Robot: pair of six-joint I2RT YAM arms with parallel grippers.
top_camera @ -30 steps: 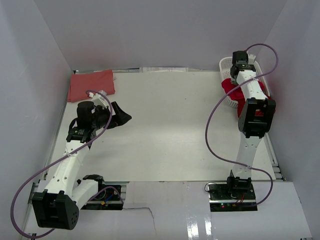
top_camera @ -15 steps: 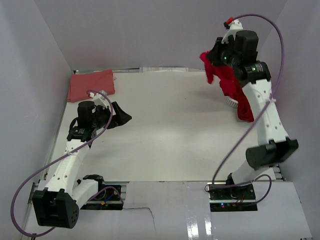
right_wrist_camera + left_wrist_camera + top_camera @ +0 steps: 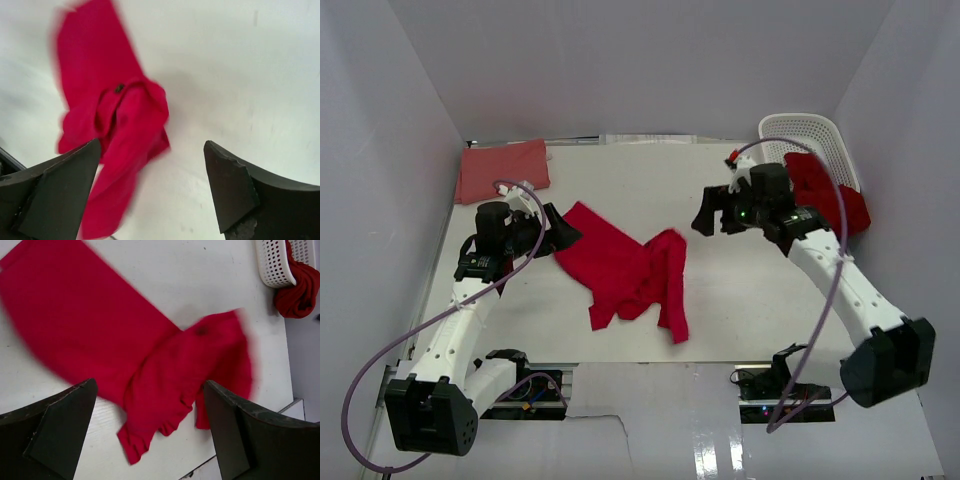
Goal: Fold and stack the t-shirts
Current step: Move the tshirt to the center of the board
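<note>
crumpled red t-shirt [image 3: 625, 270] between left fingers [image 3: 563, 236] and right fingers [image 3: 705, 221]

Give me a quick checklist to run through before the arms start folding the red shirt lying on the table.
1. Red t-shirt lying on the table: ok, in the middle, between the two arms.
2. Shirt spread flat: not ok, it is bunched and twisted on its right side.
3. Right fingers open and free of cloth: ok.
4. Left fingers open: ok. Whether they touch the shirt's far left corner: they do not.
5. Folded salmon-pink t-shirt at the far left corner, ready to stack on: ok.
</note>
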